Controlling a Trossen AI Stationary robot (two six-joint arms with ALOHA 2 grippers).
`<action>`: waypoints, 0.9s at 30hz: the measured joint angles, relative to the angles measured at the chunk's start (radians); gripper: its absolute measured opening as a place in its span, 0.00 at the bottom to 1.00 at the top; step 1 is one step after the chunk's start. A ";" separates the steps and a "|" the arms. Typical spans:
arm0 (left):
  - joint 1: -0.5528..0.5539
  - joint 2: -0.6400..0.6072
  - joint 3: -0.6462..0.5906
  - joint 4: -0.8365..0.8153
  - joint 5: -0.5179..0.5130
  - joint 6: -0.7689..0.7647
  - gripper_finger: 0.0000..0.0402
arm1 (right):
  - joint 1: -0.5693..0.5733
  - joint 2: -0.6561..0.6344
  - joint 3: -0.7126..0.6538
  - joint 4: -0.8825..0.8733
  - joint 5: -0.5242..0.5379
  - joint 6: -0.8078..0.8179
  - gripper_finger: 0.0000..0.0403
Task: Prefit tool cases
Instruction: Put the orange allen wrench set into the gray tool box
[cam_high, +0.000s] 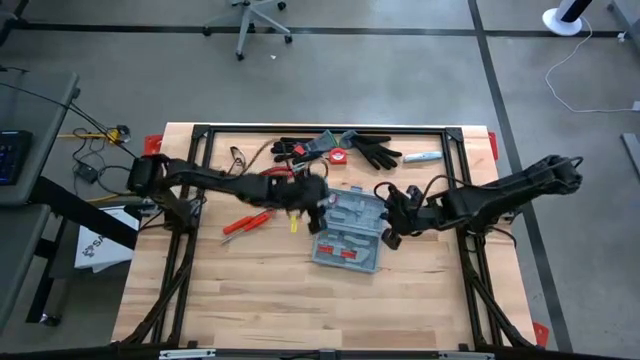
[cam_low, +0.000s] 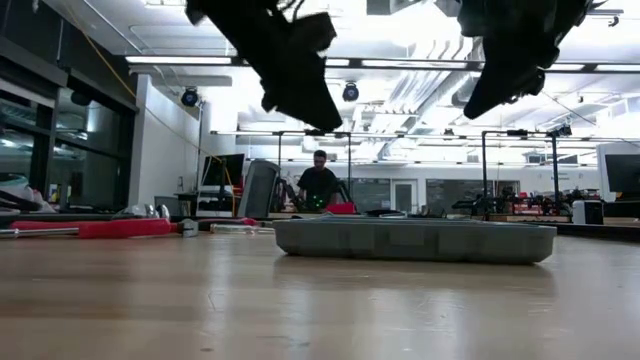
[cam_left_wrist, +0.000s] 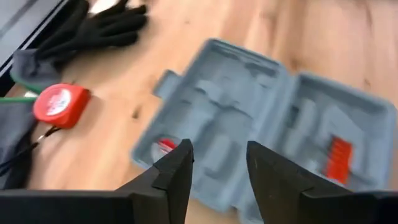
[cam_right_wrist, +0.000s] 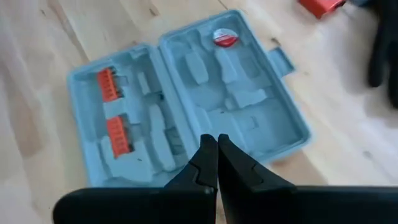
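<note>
- The tool case (cam_high: 349, 236) lies opened flat near the middle of the table (cam_high: 260, 300), its moulded inside facing up.
- The left gripper (cam_left_wrist: 217, 168) hangs above the case half nearer the far edge; its fingers are apart and hold nothing.
- The right gripper (cam_right_wrist: 217, 149) hovers above the case's right side, fingers pressed together, empty.

Case (cam_right_wrist: 186, 99): matt grey-blue moulded plastic. Table (cam_high: 250, 300) under it: smooth pale wood, visible grain. Gloves (cam_left_wrist: 93, 28) beside case: black cloth.
</note>
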 joint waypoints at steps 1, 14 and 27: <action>0.030 0.000 0.000 0.007 0.020 -0.008 0.34 | -0.007 -0.003 0.000 -0.005 0.001 -0.020 0.00; 0.321 0.000 0.000 -0.062 0.176 0.017 0.34 | -0.128 -0.002 0.000 -0.005 -0.136 -0.212 0.00; 0.605 0.080 0.000 -0.015 0.390 0.228 0.34 | -0.380 -0.002 -0.126 0.310 -0.233 -0.167 0.00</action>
